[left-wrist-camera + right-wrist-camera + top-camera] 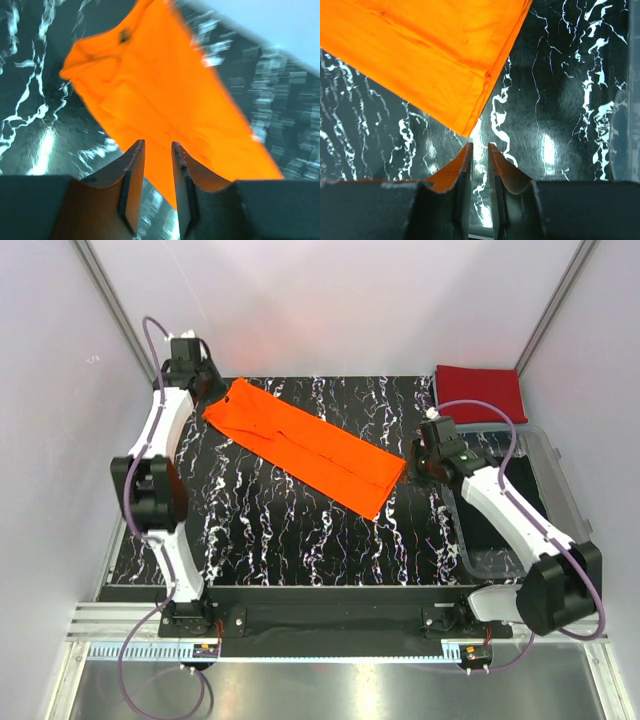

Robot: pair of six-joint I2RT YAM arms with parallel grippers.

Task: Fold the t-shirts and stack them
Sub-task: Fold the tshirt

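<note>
A black table (pixel 300 540) veined with white fills the floor of a white-walled booth (pixel 350 300), and I stand looking down over the two arm bases at its near edge. The orange t-shirt (pixel 300 445), folded into a long narrow strip, lies flat on a slant from the far left corner toward the middle right, with bare table on both of its long sides and the widest free stretch in front of it, toward the bases. The left gripper (pixel 157 145) hangs at the far left corner, close to the wall, just beside the strip's far end, its jaws a narrow gap apart with nothing between them. The right gripper (pixel 480 146) sits just off the strip's near right corner, apart from the cloth, jaws likewise slightly parted and gripping nothing. A clear plastic bin (pixel 560 480) runs along the table's right edge; the right arm stretches over it and hides much of its inside. The red t-shirt (pixel 476 392), folded square, rests in the far right corner at the bin's far end; I cannot tell whether it touches the rim.
</note>
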